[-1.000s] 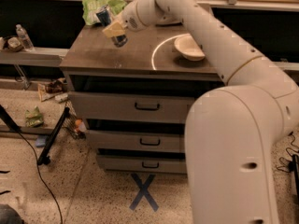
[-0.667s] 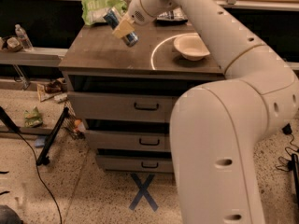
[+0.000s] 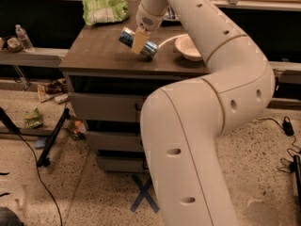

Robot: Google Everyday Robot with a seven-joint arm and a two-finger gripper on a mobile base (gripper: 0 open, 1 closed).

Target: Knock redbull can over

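The redbull can (image 3: 151, 49), blue and silver, is tipped almost onto its side over the middle of the brown cabinet top (image 3: 99, 55). Its blue end points left. My gripper (image 3: 139, 41) comes down from the arm above and is shut on the can, with one beige finger (image 3: 138, 42) lying across the can's middle. I cannot tell whether the can rests on the surface or hangs just above it.
A white bowl (image 3: 188, 48) sits just right of the can. A green chip bag (image 3: 104, 9) lies at the back left of the top. A water bottle (image 3: 23, 37) stands on a low shelf far left. Drawers (image 3: 103, 109) are below, with a black stand (image 3: 51, 138) and cables on the floor.
The can has tipped from a steep tilt to almost lying on its side, and the gripper has moved with it toward the front right, closer to the bowl.
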